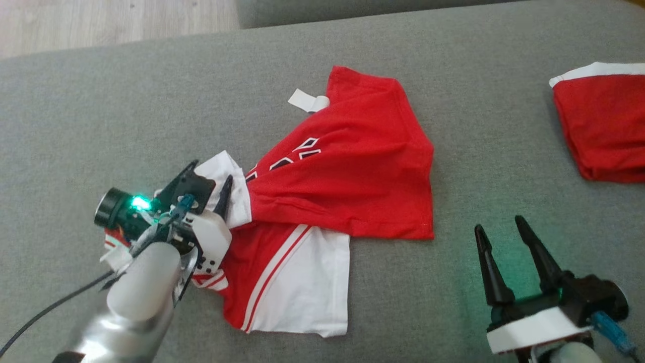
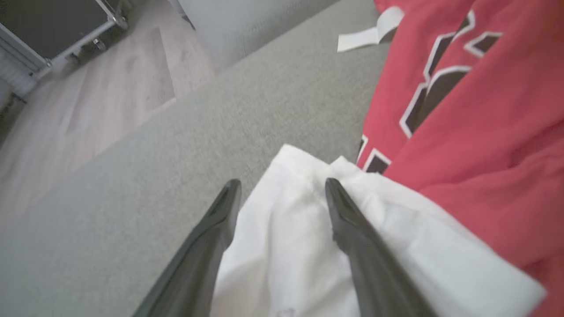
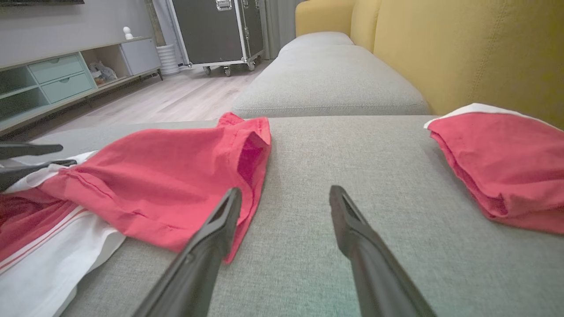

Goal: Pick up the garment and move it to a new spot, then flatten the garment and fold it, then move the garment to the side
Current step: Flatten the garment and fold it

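My left jaws stand wide apart astride the white sleeve [image 2: 286, 246] of the rumpled red garment [image 1: 347, 171] on the grey sofa cushion [image 1: 151, 111], nearer than my right jaws, also released, apart to its right.

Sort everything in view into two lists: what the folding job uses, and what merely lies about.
In use: jersey, left gripper, right gripper, grey cushion.
Lying about: second red garment, wheeled case, cabinet, yellow backrest.

We look down on the sofa [image 1: 151, 101] from our head; both wrist cameras skim low, close, sharing the garment [image 1: 352, 166].
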You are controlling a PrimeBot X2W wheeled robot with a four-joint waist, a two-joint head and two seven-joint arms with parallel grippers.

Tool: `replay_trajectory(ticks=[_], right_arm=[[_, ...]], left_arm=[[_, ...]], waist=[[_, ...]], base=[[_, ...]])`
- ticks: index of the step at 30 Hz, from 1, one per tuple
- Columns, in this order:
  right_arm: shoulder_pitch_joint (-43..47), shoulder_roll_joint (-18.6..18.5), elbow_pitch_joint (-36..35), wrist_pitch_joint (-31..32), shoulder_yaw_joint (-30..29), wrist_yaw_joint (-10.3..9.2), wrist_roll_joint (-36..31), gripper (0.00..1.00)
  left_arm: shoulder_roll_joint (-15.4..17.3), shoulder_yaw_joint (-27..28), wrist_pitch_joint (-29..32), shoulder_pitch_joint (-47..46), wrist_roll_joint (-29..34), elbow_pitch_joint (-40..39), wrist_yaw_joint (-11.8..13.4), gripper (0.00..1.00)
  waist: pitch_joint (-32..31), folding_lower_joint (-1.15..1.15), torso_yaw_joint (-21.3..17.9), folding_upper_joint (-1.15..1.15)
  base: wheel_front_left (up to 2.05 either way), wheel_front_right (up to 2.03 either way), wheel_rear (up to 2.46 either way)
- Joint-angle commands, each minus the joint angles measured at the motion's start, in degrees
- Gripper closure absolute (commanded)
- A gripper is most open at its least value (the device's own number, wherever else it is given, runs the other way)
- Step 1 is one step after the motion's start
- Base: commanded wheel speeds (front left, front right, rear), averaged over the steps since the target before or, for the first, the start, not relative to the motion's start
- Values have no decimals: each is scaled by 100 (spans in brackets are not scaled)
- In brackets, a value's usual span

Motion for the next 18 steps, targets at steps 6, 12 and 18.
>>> replay_trajectory(ticks=[6,12,18], right_arm=[[-249,-112,-158,-63,177,-4,-48,0],[-207,-51,-103,-63,201,-4,-26,0],[-89,13,-74,-63,172,-4,-4,0]], left_arm=[[-113,168,116,-411,-320,525,-398,4],[-158,103,54,-373,-401,789,-522,100],[-88,200,-682,-294,-433,352,-375,100]], waist=[[91,-1,-9,0],[-10,-1,-58,0],[-264,-1,-34,0]], base=[[0,0,0],[0,0,0],[0,0,0]])
